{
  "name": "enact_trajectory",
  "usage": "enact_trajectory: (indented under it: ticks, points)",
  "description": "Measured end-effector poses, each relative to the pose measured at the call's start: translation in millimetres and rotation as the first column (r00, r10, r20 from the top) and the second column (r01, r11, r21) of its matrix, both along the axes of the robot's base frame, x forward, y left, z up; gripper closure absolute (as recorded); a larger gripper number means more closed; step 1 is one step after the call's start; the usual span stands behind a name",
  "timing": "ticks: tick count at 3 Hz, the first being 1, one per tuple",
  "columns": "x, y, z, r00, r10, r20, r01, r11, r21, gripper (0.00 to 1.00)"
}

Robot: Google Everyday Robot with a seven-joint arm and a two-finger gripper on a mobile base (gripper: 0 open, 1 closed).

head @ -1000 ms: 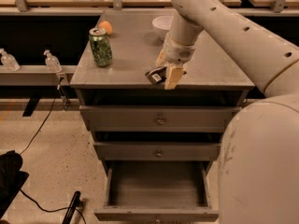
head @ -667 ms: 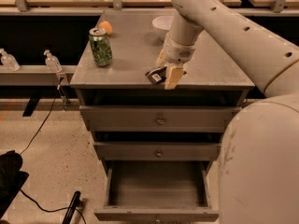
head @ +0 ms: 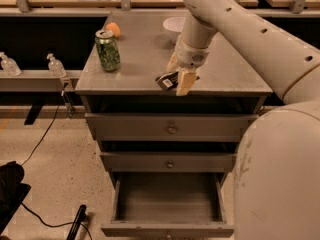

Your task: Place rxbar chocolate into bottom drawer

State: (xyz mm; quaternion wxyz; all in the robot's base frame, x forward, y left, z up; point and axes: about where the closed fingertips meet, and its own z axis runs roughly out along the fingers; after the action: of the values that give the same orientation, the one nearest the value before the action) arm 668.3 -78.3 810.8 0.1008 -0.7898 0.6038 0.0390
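The rxbar chocolate (head: 167, 81), a small dark bar with a white label patch, rests at the front edge of the grey cabinet top (head: 140, 59). The gripper is opening to let go of the bar, with a tan finger (head: 184, 81) to its right. The bottom drawer (head: 168, 204) is pulled open below, and nothing shows inside it. The two upper drawers (head: 171, 129) are closed.
A green patterned can (head: 108, 50) and an orange (head: 113, 30) stand at the top's left back. A white bowl (head: 174, 27) sits at the back behind my arm. Two clear bottles (head: 55, 65) stand on a shelf at the left. A black cable (head: 45, 134) runs over the floor.
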Motion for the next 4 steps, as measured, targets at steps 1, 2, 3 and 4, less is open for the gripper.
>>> enact_trajectory:
  ticks: [1,2,3,4]
  points:
    - [0.0,0.0,0.0,1.0000,0.000,0.000,0.000,1.000,0.000,0.31]
    - [-0.1,0.0,2.0,1.0000,0.000,0.000,0.000,1.000,0.000,0.08]
    - [-0.1,0.0,2.1,1.0000,0.000,0.000,0.000,1.000,0.000,0.00]
    - [-18.7,0.4,23.3,0.9996,-0.022,0.017,0.022,1.000,0.011,0.00]
